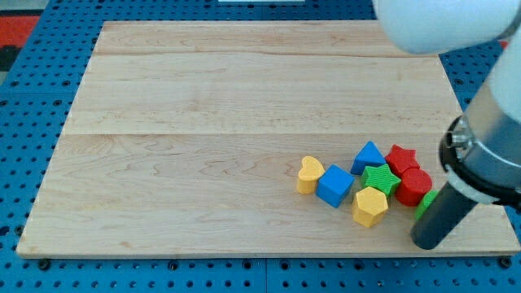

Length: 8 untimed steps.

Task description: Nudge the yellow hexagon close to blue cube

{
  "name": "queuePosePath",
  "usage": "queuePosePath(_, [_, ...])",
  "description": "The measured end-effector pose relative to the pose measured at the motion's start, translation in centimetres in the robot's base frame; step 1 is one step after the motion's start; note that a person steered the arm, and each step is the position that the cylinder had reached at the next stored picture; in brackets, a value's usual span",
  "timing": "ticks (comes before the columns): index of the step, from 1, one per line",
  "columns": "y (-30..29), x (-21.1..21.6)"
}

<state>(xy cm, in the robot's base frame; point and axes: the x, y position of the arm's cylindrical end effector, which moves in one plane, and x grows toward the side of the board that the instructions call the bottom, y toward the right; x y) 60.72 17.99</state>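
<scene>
The yellow hexagon (369, 206) lies near the view's bottom right on the wooden board (203, 122). The blue cube (334, 185) sits just to its upper left, nearly touching it. My tip (425, 242) is at the lower end of the dark rod, to the right of and slightly below the yellow hexagon, a short gap away.
A yellow heart (308, 174) touches the blue cube's left side. A green star (380, 178), a blue triangle-like block (369, 155), a red star (400, 158) and a red block (414, 186) cluster above and right of the hexagon. A green block (425, 203) is partly hidden behind the rod.
</scene>
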Motion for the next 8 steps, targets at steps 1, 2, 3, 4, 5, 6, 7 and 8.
queuePosePath(1, [-0.7,0.0])
queuePosePath(2, [-1.9,0.0])
queuePosePath(3, [-3.1,0.0])
queuePosePath(4, [-4.3,0.0])
queuePosePath(5, [-5.4,0.0])
queuePosePath(6, [-5.4,0.0])
queuePosePath(7, [-5.4,0.0])
queuePosePath(8, [-4.3,0.0])
